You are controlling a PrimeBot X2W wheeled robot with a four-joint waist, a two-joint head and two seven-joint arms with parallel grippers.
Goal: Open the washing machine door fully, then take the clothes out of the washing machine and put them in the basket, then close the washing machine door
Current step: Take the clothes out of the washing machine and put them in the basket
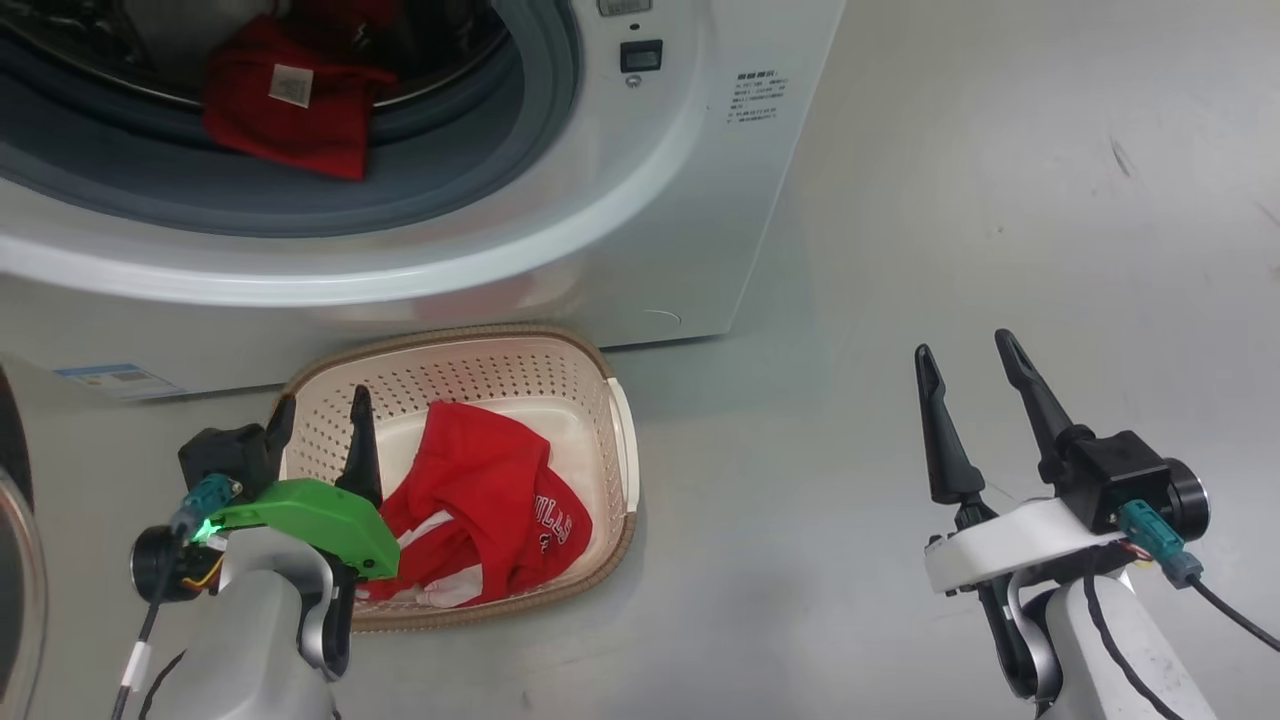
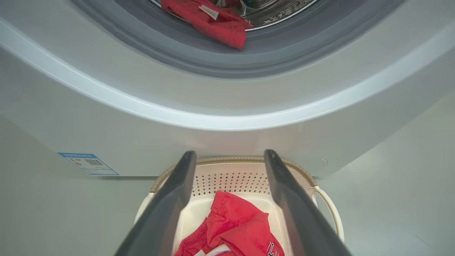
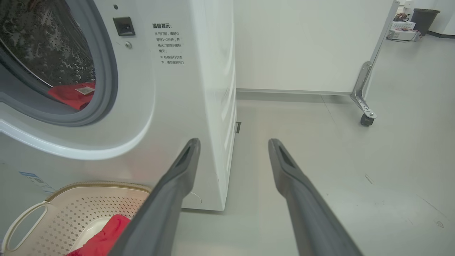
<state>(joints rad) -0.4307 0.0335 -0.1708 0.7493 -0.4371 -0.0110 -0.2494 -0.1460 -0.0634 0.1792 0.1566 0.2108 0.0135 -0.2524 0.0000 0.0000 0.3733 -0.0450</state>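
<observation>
Since one lettered red garment already lies in the basket while a labelled red garment hangs over the grey gasket of the washing machine, the step in hand looks to be fetching that second piece. Seen from the head view, the left pincer hovers over the basket's left rim, fingers spread with nothing between them. The right pincer stands just as spread and empty over the floor, well apart from the basket. A dark curve at the far left edge may be the washing machine door swung wide, though too little shows to be sure. To do this well, I judge the left arm should rise clear of the rim, enter above the gasket lip and pinch a thick fold rather than the white label. It should then draw out high enough that cloth does not drag on the rubber. Looking along those fingers, the left wrist view adds the line of approach: basket below, target garment straight ahead, and the perforated steel drum behind it. Off to the side, the right wrist view adds depth, with the garment just inside the lip, the latch socket, a printed notice and a wheeled partition beyond.
</observation>
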